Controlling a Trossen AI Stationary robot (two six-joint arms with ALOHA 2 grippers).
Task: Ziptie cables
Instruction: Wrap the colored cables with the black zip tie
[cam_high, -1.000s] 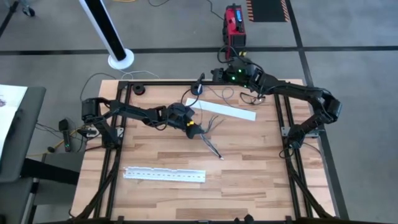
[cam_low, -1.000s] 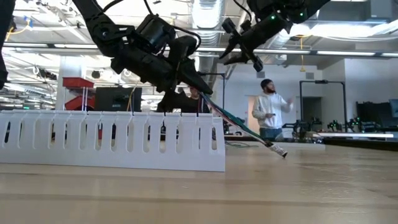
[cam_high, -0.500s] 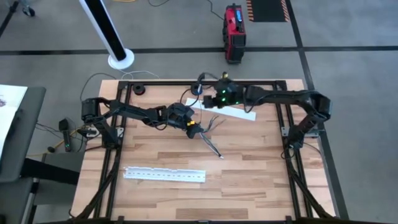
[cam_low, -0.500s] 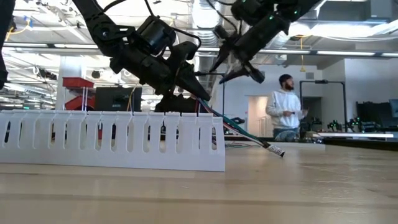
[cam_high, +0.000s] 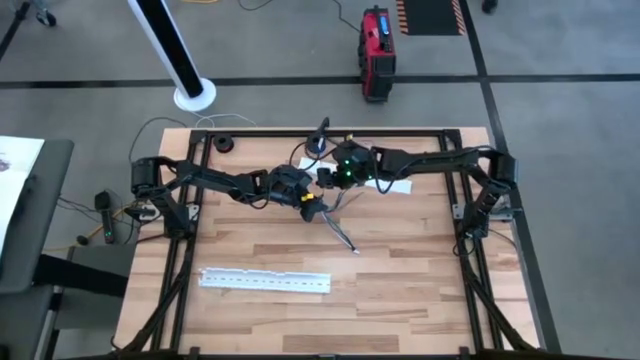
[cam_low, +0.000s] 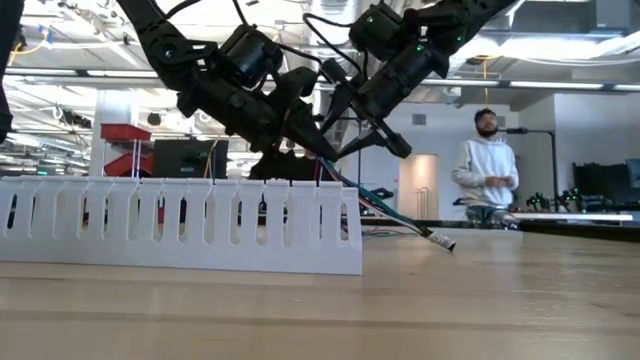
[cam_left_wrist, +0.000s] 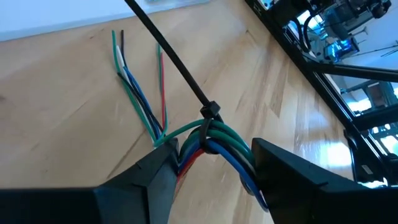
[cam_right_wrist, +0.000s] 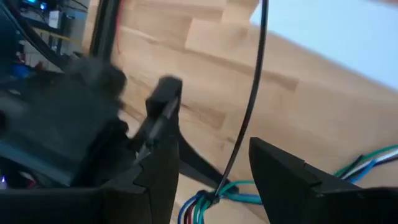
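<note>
My left gripper (cam_high: 309, 203) hangs over the middle of the table, shut on the cables (cam_left_wrist: 214, 140), a bunch of green, blue, red and dark wires. A black ziptie (cam_left_wrist: 210, 111) is looped round the bunch, and its long tail (cam_left_wrist: 163, 48) sticks out away from the gripper. My right gripper (cam_high: 327, 178) is open just beyond the left one. Its fingers (cam_right_wrist: 163, 163) stand on either side of the ziptie tail (cam_right_wrist: 252, 93) without touching it. My left gripper pinches the bunch between its two fingers, just behind the ziptie loop (cam_left_wrist: 208, 127), where the wires bend round. The fingers slant down toward the table. The bunch slopes down below them (cam_low: 395, 212), and its far tip (cam_low: 446, 243) rests on the table.
One white perforated strip (cam_high: 265, 282) lies near the front edge, and it fills the foreground of the low view (cam_low: 180, 225). Another strip (cam_high: 385, 182) lies under the right arm. A person (cam_low: 487, 170) stands in the room behind. A black frame (cam_high: 200, 150) borders the table.
My right gripper has swung from the table's back edge toward the front and come down a little. It now stands beside the left gripper, with the ziptie tail between its open fingers. The left gripper and the cables have stayed in place.
</note>
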